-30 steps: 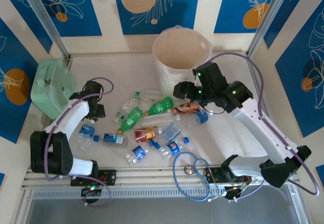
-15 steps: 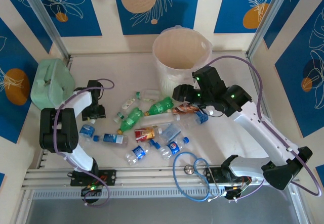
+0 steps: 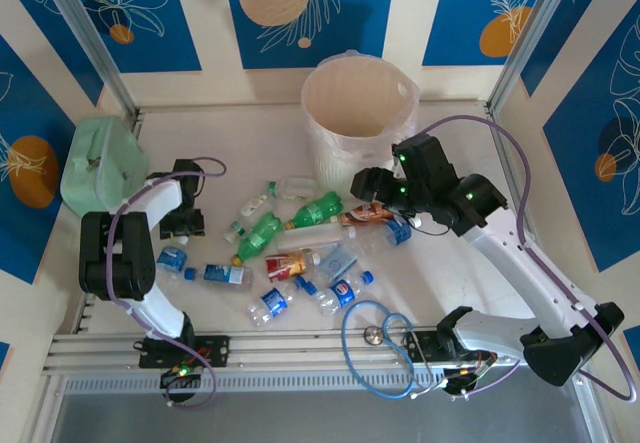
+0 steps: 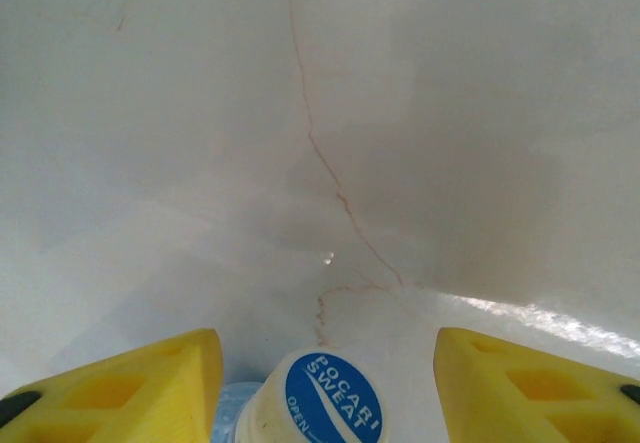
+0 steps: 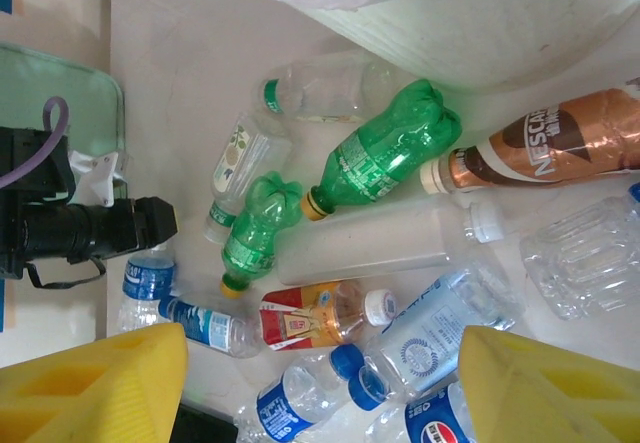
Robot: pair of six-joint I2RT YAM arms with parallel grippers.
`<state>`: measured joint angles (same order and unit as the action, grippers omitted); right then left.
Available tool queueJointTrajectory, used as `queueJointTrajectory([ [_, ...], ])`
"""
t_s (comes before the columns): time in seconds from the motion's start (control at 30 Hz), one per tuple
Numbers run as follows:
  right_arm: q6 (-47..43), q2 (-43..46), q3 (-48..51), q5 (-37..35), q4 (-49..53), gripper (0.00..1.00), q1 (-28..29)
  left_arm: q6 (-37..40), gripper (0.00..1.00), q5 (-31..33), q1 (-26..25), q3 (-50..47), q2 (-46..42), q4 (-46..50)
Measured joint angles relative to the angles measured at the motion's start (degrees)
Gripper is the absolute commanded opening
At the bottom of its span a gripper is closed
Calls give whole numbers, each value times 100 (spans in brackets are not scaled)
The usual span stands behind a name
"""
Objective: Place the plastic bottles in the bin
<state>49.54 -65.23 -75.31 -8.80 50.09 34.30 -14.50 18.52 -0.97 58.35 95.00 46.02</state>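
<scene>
Left claw (image 4: pixel 323 368) low, jaws half parted — right claw (image 5: pixel 322 355) higher up, jaws wide apart.

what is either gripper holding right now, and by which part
Nothing yet. The left gripper straddles a bottle's blue cap, not clamped; the right gripper is open.

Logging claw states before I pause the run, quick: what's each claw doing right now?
Left claw: open, straddling a Pocari Sweat bottle cap, not gripping it.
Right claw: open, holding nothing.
</scene>
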Motion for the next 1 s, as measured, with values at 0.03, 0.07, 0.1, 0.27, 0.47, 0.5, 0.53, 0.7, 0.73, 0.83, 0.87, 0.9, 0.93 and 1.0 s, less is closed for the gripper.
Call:
queueJointTrajectory([
  [0.03, 2, 20, 24, 2, 2, 73, -26, 0, 56, 17, 0, -7, -2, 22],
  [0.07, 2, 31, 39, 2, 2, 73, -46, 0, 55, 39, 0, -7, 0, 46],
  [0.1, 4, 31, 55, 4, 2, 73, -68, 0, 55, 59, 0, -7, 0, 68],
  [0.27, 2, 35, 122, 24, 2, 72, -140, 0, 51, 125, 0, -42, -20, 149],
  [0.47, 4, 181, 310, 68, -20, 72, -278, 0, 48, 212, 0, -79, -92, 181],
  [0.5, 4, 199, 326, 70, -20, 72, -295, 2, 47, 225, 0, -79, -92, 184],
  [0.53, 4, 216, 341, 79, -24, 72, -304, 0, 46, 240, 0, -79, -92, 179],
  [0.7, 4, 291, 356, 90, -22, 72, -361, 0, 45, 297, 0, -66, 22, 177],
  [0.73, 4, 313, 369, 92, -24, 72, -372, 2, 44, 302, 0, -55, 87, 175],
  [0.83, 4, 354, 398, 111, -22, 72, -404, 2, 37, 323, 0, -17, 271, 160],
  [0.87, 4, 365, 409, 114, -22, 72, -415, 7, 35, 348, 0, 2, 299, 160],
  [0.9, 4, 378, 420, 125, -20, 72, -426, 7, 32, 361, 0, 20, 310, 157],
  [0.93, 4, 389, 435, 129, -20, 72, -435, 7, 31, 361, 0, 33, 310, 155],
  [1.0, 4, 400, 468, 129, -17, 72, -448, 4, 30, 361, 0, 44, 310, 153],
])
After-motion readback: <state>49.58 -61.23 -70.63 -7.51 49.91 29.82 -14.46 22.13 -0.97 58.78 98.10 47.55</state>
